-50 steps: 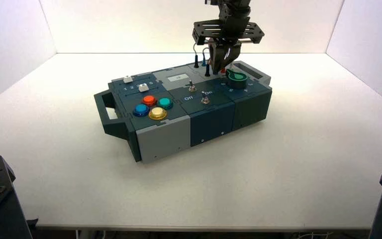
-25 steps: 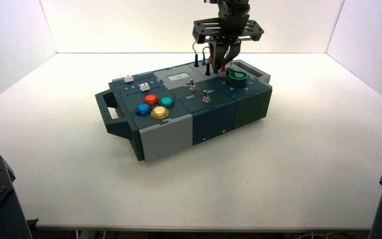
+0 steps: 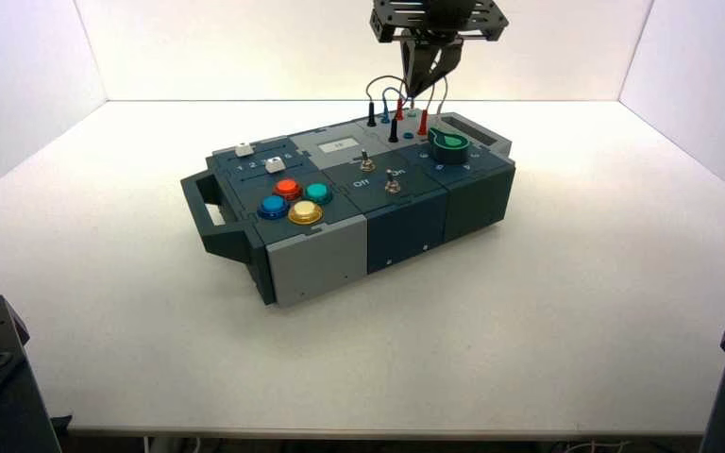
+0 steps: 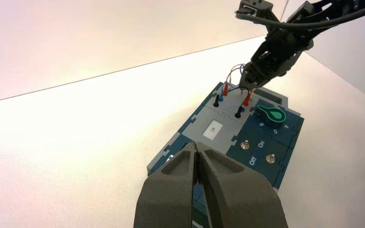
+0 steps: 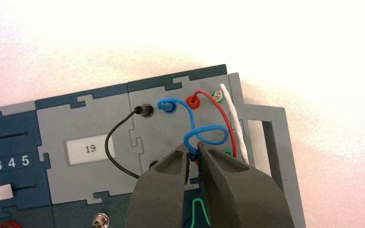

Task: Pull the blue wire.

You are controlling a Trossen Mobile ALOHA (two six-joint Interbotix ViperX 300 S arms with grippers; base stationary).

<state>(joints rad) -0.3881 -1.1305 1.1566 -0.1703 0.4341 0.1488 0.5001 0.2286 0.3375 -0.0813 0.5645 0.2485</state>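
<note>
With its far plug still seated on the grey panel, toward the top middle of the right wrist view, the thin looped blue wire (image 5: 206,128) has its near end pinched in the narrowed jaws of the black right gripper (image 3: 411,97), so a straight, gentle lift would best spare the neighbouring red, white and black wires. The pinched plug is mostly hidden between the jaws, while the parked left gripper (image 4: 196,145), lower middle of its own view, has its jaws closed.
</note>
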